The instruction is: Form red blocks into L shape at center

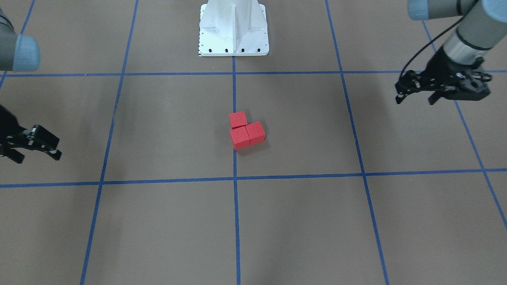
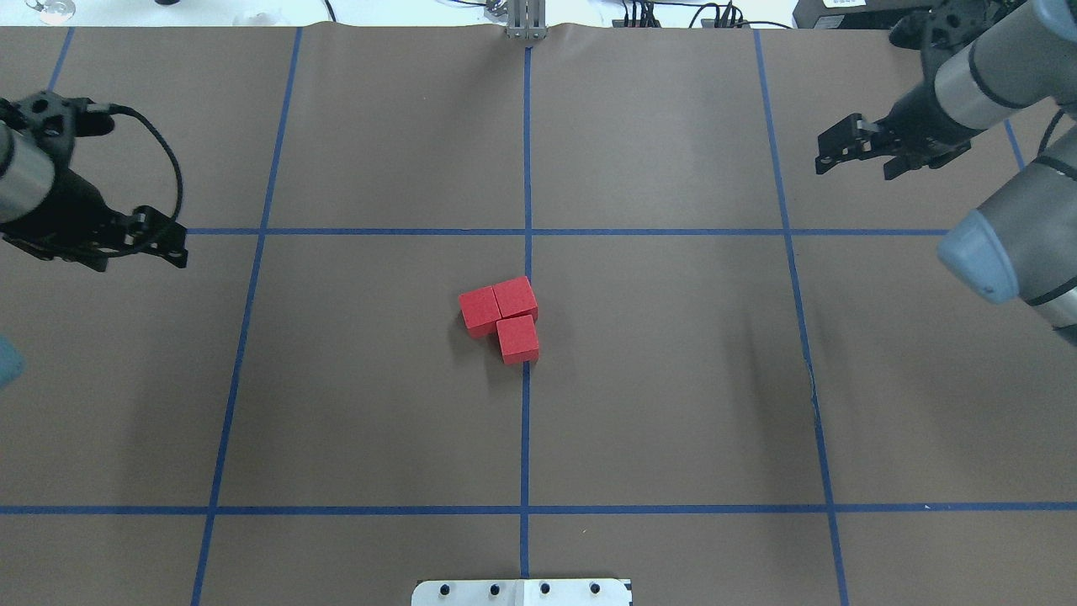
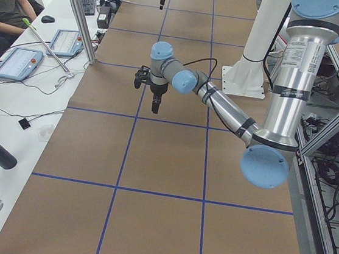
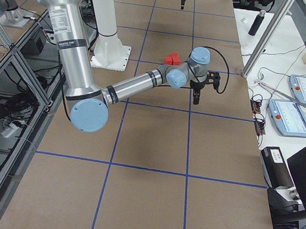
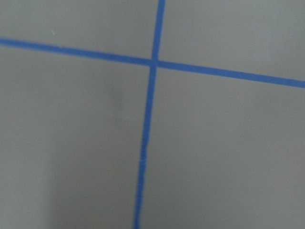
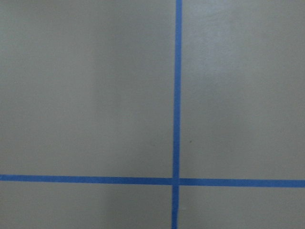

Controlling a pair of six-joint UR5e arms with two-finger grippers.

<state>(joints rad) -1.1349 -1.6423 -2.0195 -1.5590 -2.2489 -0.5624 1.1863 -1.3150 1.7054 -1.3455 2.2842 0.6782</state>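
Red blocks (image 2: 503,316) sit touching in an L on the counter (image 2: 673,379) centre line. Left end effector (image 1: 415,99) and right end effector (image 1: 37,155) both spread, empty, well apart.

The worktop (image 2: 673,404) is surfaced in flat brown sheeting and divided into squares by blue tape lines (image 2: 527,168). Three red blocks (image 2: 503,316) are recorded lying directly on it at the center (image 2: 527,261), set face to face in an L shape, two of them overlapping the central line. A white base plate (image 1: 233,43) is seated at the robot's side, astride the same line.
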